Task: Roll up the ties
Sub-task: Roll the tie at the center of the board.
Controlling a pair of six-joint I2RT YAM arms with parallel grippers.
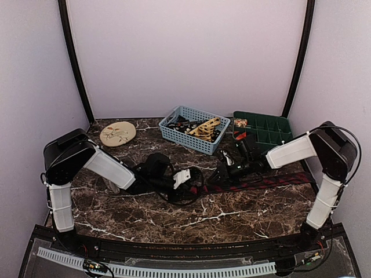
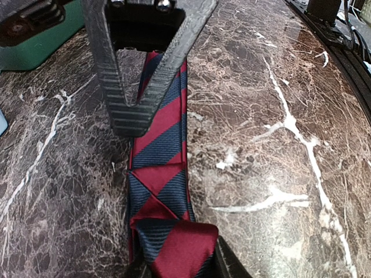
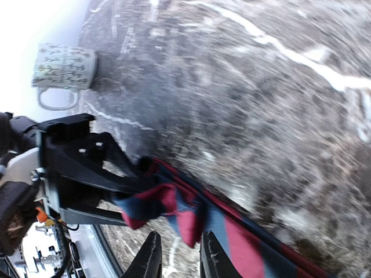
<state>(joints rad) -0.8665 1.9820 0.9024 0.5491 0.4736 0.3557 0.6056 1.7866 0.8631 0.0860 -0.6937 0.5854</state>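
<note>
Marble table (image 1: 232,208): only wrist views show left end effector (image 2: 182,267) clenching striped tie (image 2: 162,150) fold; right end effector (image 3: 179,258) grip unclear.

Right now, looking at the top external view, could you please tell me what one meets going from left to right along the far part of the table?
round tan disc → blue basket → green tray
</note>
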